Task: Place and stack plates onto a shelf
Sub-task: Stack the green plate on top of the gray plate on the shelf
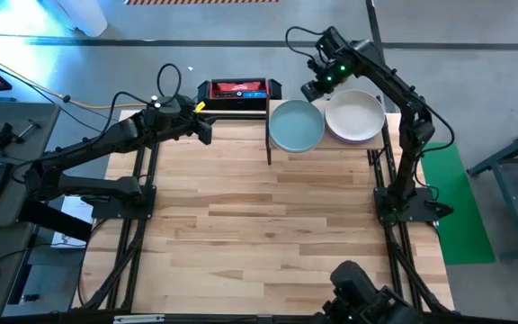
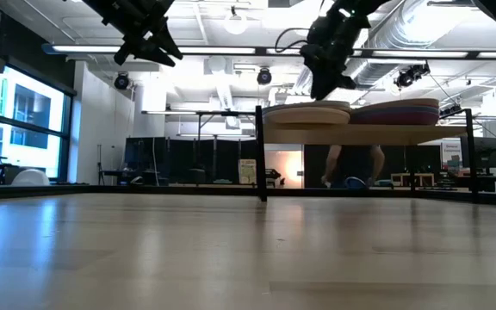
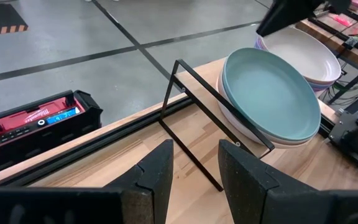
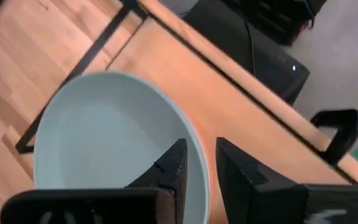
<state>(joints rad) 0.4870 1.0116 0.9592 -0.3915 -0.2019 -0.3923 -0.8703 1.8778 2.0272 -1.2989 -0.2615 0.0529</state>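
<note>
The shelf (image 2: 368, 133), a light-wood plank on black posts (image 1: 269, 135), stands at the table's far right. Two stacks of plates rest on it. A teal-green plate (image 1: 296, 126) (image 3: 272, 93) (image 4: 110, 143) tops the left stack, and a pale plate (image 1: 355, 115) (image 3: 303, 53) tops the right one. My right gripper (image 1: 317, 87) (image 4: 202, 171) hangs open just above the teal plate's far rim, touching nothing that I can see. My left gripper (image 1: 202, 128) (image 3: 196, 168) is open and empty, raised over the far edge to the left of the shelf.
A red-and-black case (image 1: 238, 90) (image 3: 33, 118) lies just beyond the table's far edge. The wooden tabletop (image 1: 268, 234) stretches from the shelf to the near edge. In the low view a person (image 2: 356, 168) stands in the room behind the shelf.
</note>
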